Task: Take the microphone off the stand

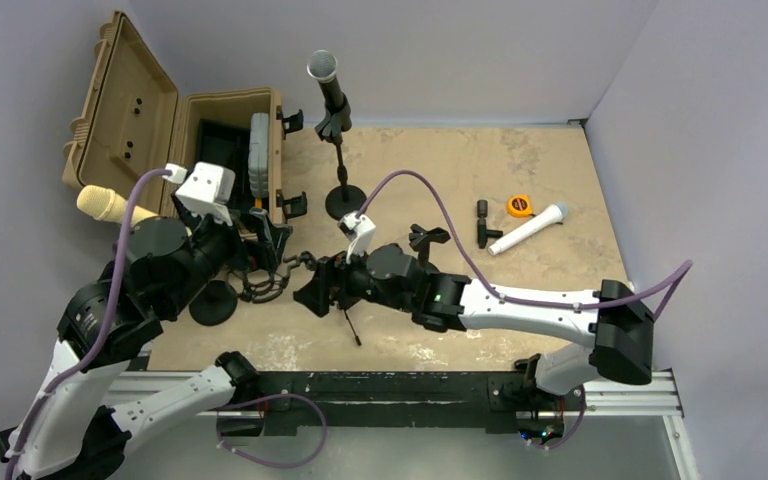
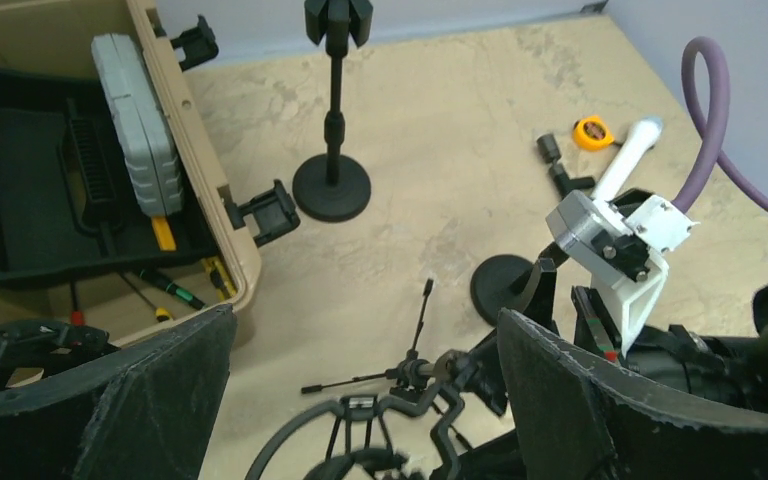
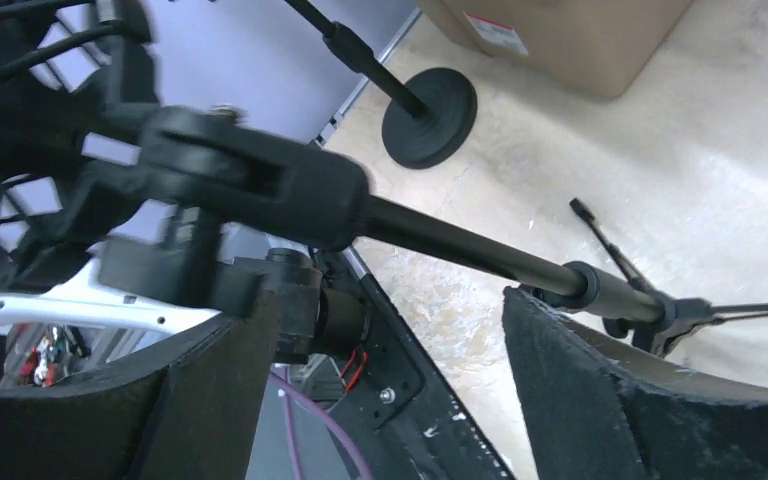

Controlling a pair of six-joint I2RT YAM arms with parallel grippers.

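A black microphone [image 1: 324,78] with a silver head stands upright in the clip of a straight stand [image 1: 344,175] at the back, far from both grippers. The left wrist view shows that stand [image 2: 334,120]. A small tripod stand with a ring-shaped shock mount [image 1: 265,285] hangs tilted between my arms. My left gripper [image 1: 268,250] [image 2: 365,330] is open, with the mount's ring [image 2: 345,440] below its fingers. My right gripper [image 1: 310,285] [image 3: 390,300] is open too. The tripod's rod [image 3: 460,245] passes just beyond its fingertips. A cream foam-headed microphone [image 1: 105,205] lies left of my left arm.
An open tan case [image 1: 275,140] with a grey box and tools stands at the back left. A stand's round base [image 1: 212,302] lies under my left arm. To the right lie a white microphone [image 1: 530,228], an orange tape measure [image 1: 519,205] and black clips [image 1: 482,220].
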